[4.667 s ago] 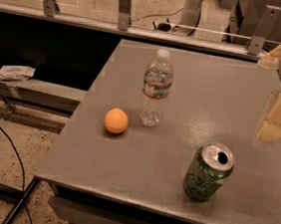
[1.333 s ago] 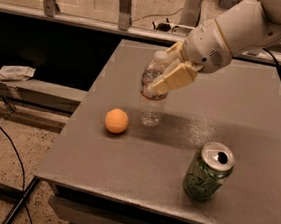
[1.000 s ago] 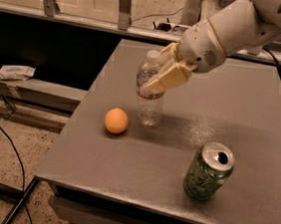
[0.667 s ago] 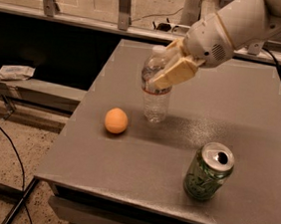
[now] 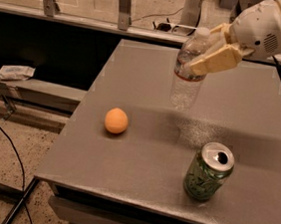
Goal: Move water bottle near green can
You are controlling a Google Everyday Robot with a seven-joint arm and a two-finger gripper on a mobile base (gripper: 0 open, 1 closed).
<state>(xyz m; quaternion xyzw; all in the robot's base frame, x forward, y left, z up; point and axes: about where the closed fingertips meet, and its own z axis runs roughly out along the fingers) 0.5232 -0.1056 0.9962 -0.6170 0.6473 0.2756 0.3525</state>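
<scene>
The water bottle [image 5: 185, 88], clear with a white cap and a red-edged label, hangs above the grey table [image 5: 123, 177] in its far middle part. My gripper [image 5: 209, 53] is shut on the water bottle around its upper half, with a cream finger [image 5: 217, 59] across the label. The arm comes in from the upper right. The green can [image 5: 207, 172], with a silver top and pull-tab opening, stands upright near the table's front right, below and to the right of the bottle and apart from it.
An orange ball [image 5: 116, 120] lies on the table to the left of the can. The table's left and front edges drop to the floor. A railing with glass [image 5: 124, 4] runs behind. A cable [image 5: 6, 145] lies on the floor at left.
The gripper closed on the bottle, lifted it off the table and carried it to the right, toward the can's side. The can and the ball have not moved.
</scene>
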